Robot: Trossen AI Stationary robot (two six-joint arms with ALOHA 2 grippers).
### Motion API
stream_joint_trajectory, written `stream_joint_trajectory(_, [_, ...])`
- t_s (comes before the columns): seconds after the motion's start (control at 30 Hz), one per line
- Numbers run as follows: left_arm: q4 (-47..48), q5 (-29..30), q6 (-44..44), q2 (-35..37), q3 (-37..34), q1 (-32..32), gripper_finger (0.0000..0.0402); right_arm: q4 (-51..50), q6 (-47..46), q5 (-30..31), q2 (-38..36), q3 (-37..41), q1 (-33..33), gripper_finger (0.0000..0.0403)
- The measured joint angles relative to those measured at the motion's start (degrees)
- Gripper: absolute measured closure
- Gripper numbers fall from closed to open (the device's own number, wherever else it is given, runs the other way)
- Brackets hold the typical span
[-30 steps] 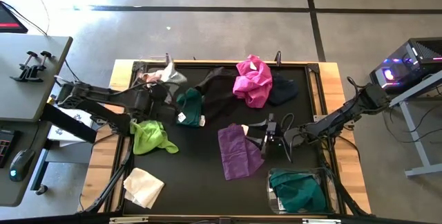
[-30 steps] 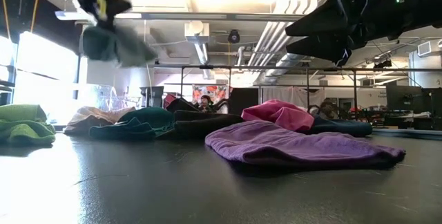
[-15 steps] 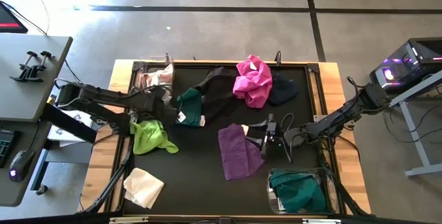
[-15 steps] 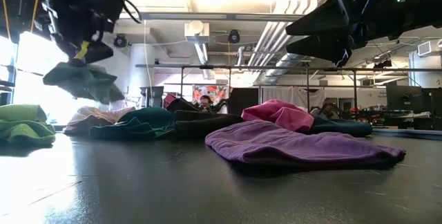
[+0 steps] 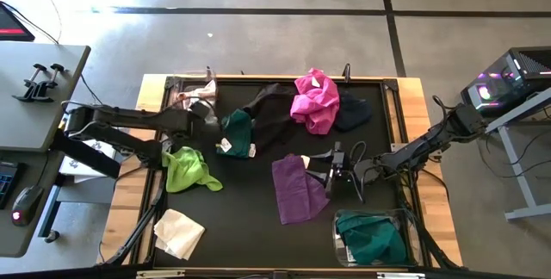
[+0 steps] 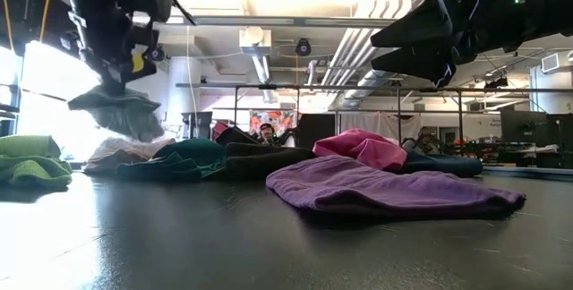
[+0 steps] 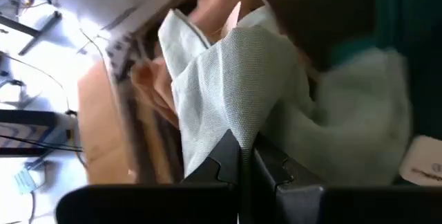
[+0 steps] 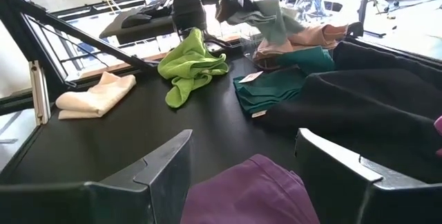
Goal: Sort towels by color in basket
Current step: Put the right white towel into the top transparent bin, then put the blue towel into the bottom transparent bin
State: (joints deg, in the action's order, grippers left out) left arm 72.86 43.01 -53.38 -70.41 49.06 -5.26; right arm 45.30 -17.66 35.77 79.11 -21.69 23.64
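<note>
My left gripper (image 5: 207, 111) is shut on a pale mint towel (image 7: 235, 92) that hangs just above a peach towel (image 5: 185, 96) in a clear container at the table's far left. In the low view, the left gripper (image 6: 116, 66) carries the mint towel (image 6: 121, 113) low over the pile. My right gripper (image 5: 331, 167) is open and hovers over a purple towel (image 5: 297, 189) that lies flat on the table. A clear basket (image 5: 405, 223) at the near right holds a teal-green towel (image 5: 370, 236). My left gripper pinches the mint towel between its two fingers (image 7: 228, 156) at a bunched peak of cloth (image 7: 238, 124), coming from above and pointing down. The towel hangs slack below the fingers. I cannot tell whether its lower end (image 6: 134, 133) touches the peach towel.
On the black mat lie a lime green towel (image 5: 189, 169), a cream towel (image 5: 178, 232), a dark teal-green towel (image 5: 237, 133), a black towel (image 5: 271, 111), a magenta towel (image 5: 316, 100) and another dark one (image 5: 355, 114). The mat is bare at its near middle.
My left gripper has come down with the mint towel, which hung high over the table a second ago and now hangs low over the peach towel at the far left.
</note>
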Motion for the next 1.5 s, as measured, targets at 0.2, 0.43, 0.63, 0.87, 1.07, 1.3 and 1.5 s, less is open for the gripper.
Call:
stream_joint_trajectory(0.2, [0.4,8.9,7.9,5.2,0.3,-7.0,0.0401,0.0,-0.3,0.0,0.0,0.0,-0.3,0.0160])
stream_joint_trajectory(0.43, [-6.1,12.0,14.8,6.0,-3.1,-12.2,0.0401,0.0,-1.6,0.0,0.0,0.0,-0.4,0.0160])
stream_joint_trajectory(0.63, [-16.3,8.5,20.6,6.0,-8.0,-13.5,0.0370,0.0,-1.8,0.0,0.0,0.0,-0.4,0.0160])
stream_joint_trajectory(0.87, [-16.4,4.8,22.1,6.3,-8.2,-15.9,0.0271,0.0,-1.5,0.0,0.0,0.0,-0.4,0.0160])
stream_joint_trajectory(1.07, [-16.6,4.4,22.9,9.6,-7.9,-16.5,0.0206,-0.1,-1.6,0.0,0.0,0.0,-0.4,0.0160])
stream_joint_trajectory(1.3, [-17.4,1.9,25.1,17.4,-5.0,-14.5,0.0195,-0.2,-1.6,0.0,0.0,0.0,-0.4,0.0160])
stream_joint_trajectory(1.5, [-20.8,0.7,25.4,22.9,-4.9,-11.3,0.0195,-0.3,-1.4,0.3,0.0,0.0,-0.4,0.0160])
